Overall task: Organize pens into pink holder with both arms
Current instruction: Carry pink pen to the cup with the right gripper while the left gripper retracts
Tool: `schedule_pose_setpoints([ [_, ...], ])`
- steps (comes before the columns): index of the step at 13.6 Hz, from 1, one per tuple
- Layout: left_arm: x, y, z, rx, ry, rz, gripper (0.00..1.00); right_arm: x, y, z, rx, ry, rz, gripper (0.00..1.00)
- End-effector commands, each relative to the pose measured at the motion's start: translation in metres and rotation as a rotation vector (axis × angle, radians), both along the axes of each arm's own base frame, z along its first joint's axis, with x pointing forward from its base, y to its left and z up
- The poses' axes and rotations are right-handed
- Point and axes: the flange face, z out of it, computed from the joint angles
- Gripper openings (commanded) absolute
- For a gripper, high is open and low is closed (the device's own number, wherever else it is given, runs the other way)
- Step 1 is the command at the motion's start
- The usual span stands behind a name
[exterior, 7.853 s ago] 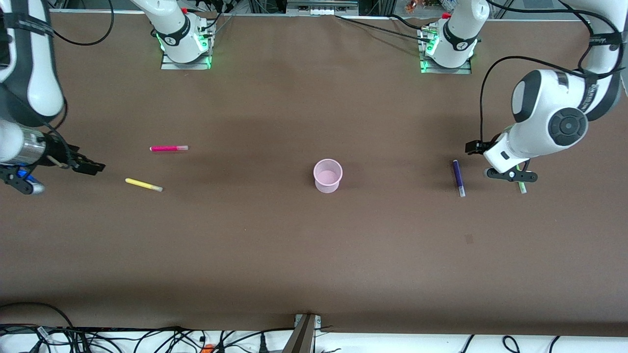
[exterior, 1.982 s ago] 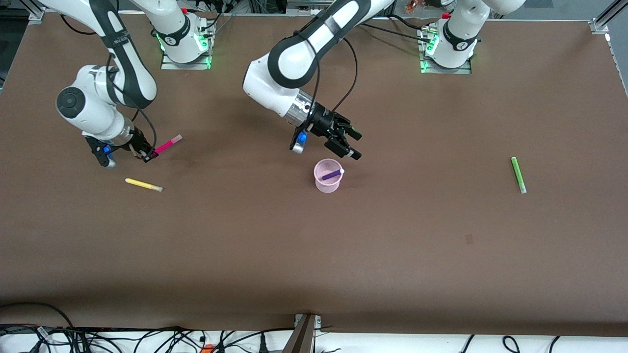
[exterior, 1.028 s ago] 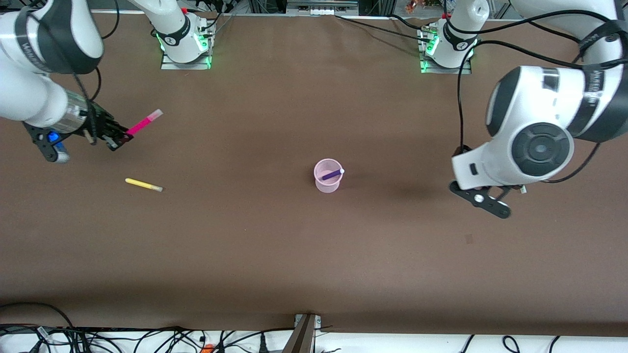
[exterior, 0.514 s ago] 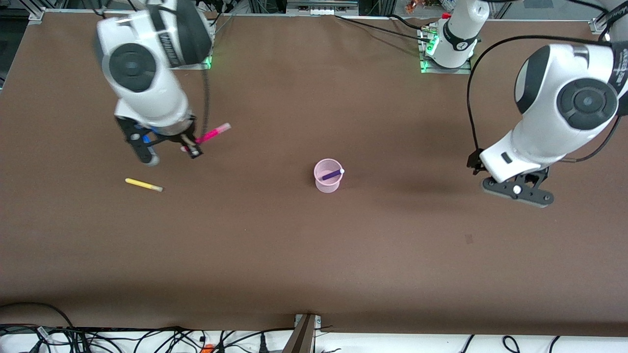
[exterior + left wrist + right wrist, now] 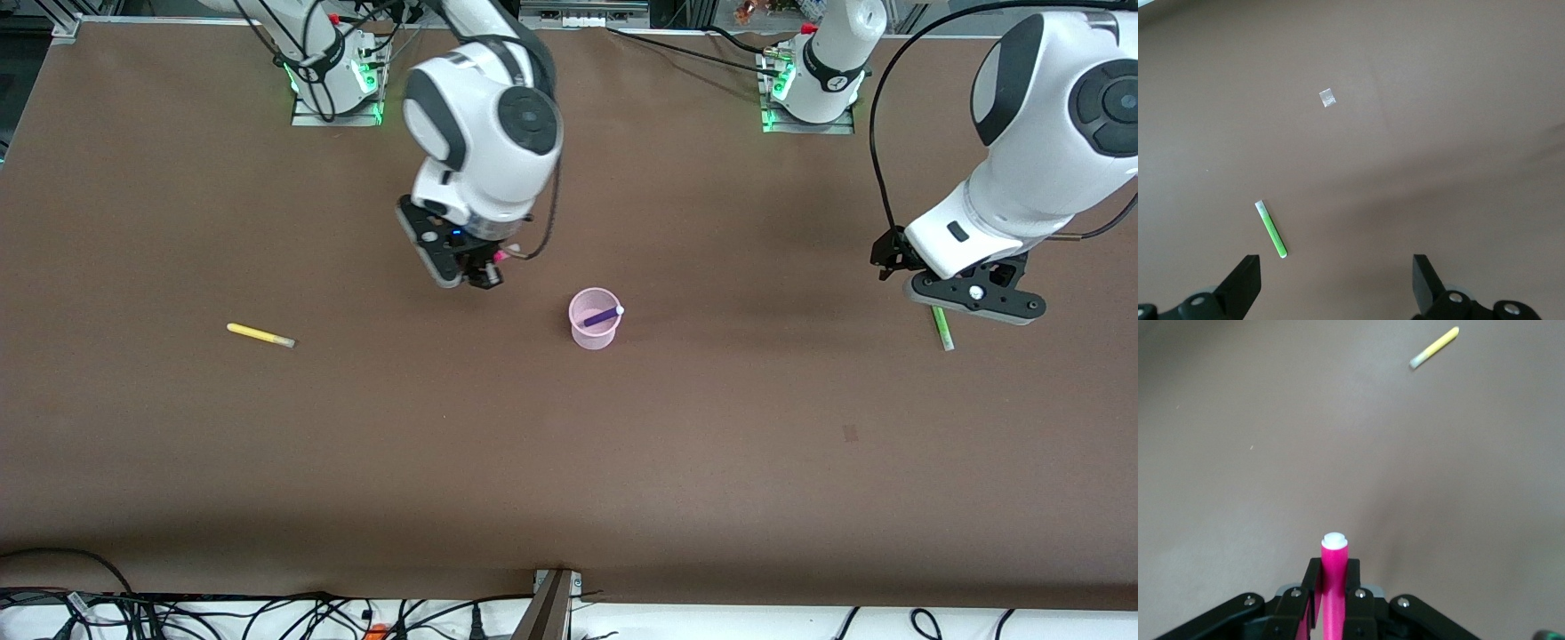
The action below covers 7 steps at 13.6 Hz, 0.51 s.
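Observation:
The pink holder [image 5: 594, 318] stands mid-table with the purple pen [image 5: 604, 316] leaning inside it. My right gripper [image 5: 486, 272] is shut on the magenta pen [image 5: 1334, 583], up in the air over the table beside the holder, toward the right arm's end. The yellow pen [image 5: 260, 335] lies on the table toward the right arm's end; it also shows in the right wrist view [image 5: 1434, 347]. The green pen [image 5: 941, 327] lies toward the left arm's end, partly under my left gripper [image 5: 973, 298], which is open over it; the left wrist view shows the pen [image 5: 1271, 229] near one fingertip.
The brown table [image 5: 569, 462] is bordered by cables along the edge nearest the front camera. Both arm bases [image 5: 338, 80] [image 5: 813, 84] stand at the edge farthest from it. A small pale patch [image 5: 1328, 98] marks the table surface.
My right gripper has carried the magenta pen from over the right arm's end toward the holder. My left gripper has shifted slightly over the green pen.

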Motion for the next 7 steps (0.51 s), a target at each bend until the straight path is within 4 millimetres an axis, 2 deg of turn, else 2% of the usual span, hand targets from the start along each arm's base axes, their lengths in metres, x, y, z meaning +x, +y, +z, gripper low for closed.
schedule_pose_setpoints([
  [1, -0.015, 0.009, 0.026, -0.038, -0.020, 0.037, 1.00, -0.004, 0.039, -0.001, -0.065, -0.118, 0.021, 0.00],
  [3, -0.025, 0.019, 0.041, -0.083, -0.015, 0.069, 1.00, -0.012, 0.066, -0.013, -0.143, -0.212, 0.105, 0.00],
  [4, -0.027, 0.039, 0.048, -0.093, -0.025, 0.098, 1.00, -0.015, 0.075, -0.023, -0.157, -0.218, 0.120, 0.00],
  [6, -0.034, 0.044, 0.058, -0.109, -0.025, 0.115, 1.00, -0.013, 0.084, -0.038, -0.164, -0.259, 0.109, 0.00],
  [7, -0.037, 0.048, 0.056, -0.098, 0.005, 0.120, 1.00, -0.016, 0.094, -0.040, -0.160, -0.297, 0.116, 0.00],
])
